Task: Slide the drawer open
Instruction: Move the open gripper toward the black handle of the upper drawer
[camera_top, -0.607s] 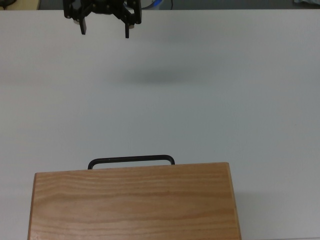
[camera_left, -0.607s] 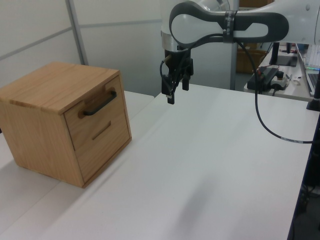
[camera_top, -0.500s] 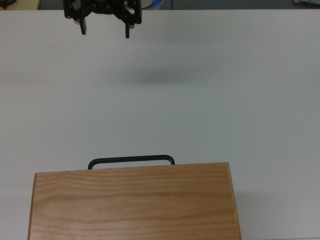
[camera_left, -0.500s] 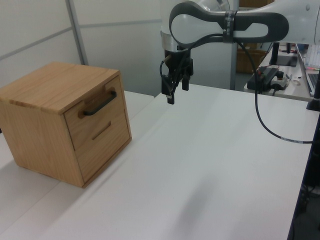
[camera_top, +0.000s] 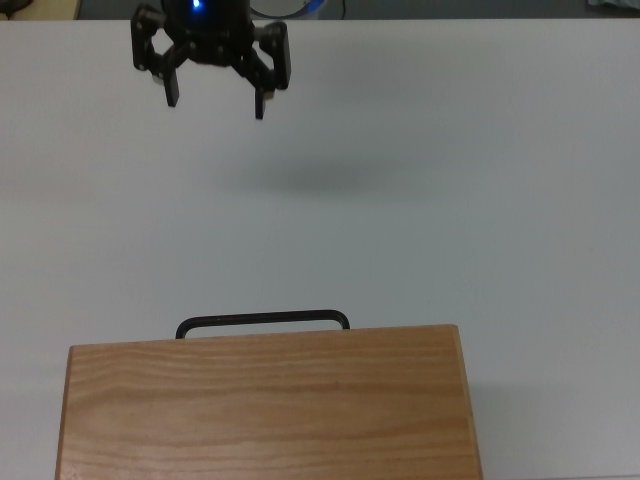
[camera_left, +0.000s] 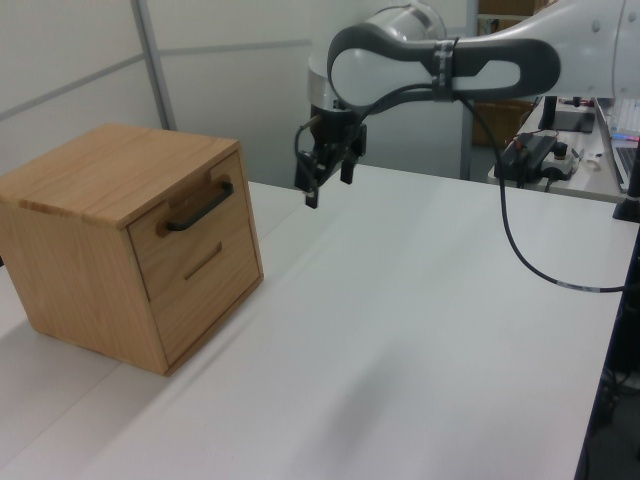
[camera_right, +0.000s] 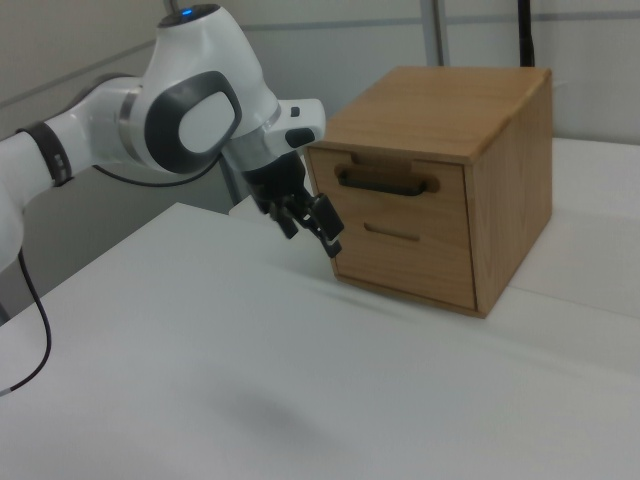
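The drawer (camera_left: 190, 225) sits shut in the upper front of a wooden cabinet (camera_left: 120, 240) that stands on the white table (camera_left: 420, 330), at the left view's left and the bottom of the top view. Its black bar handle (camera_top: 263, 321) juts out from the front panel, and its long axis runs left to right in the top view, level with the table.

The gripper (camera_top: 215, 102) hangs in the air with its fingers spread apart and nothing between them, well apart from the cabinet. In the top view it is at the far end of the table, and the handle lies straight toward the near edge from it and a little to the top view's right. In the left view the gripper (camera_left: 326, 183) is to the right of the handle (camera_left: 200, 205) and at about the same height or slightly above.

The two fingertips are spaced along the same left-right line as the bar. So the coming move seems to call for crossing the bare stretch of table toward the cabinet front, and probably turning the wrist so the fingers can close across the bar instead of along it. The pull would then run back toward the far end of the table.
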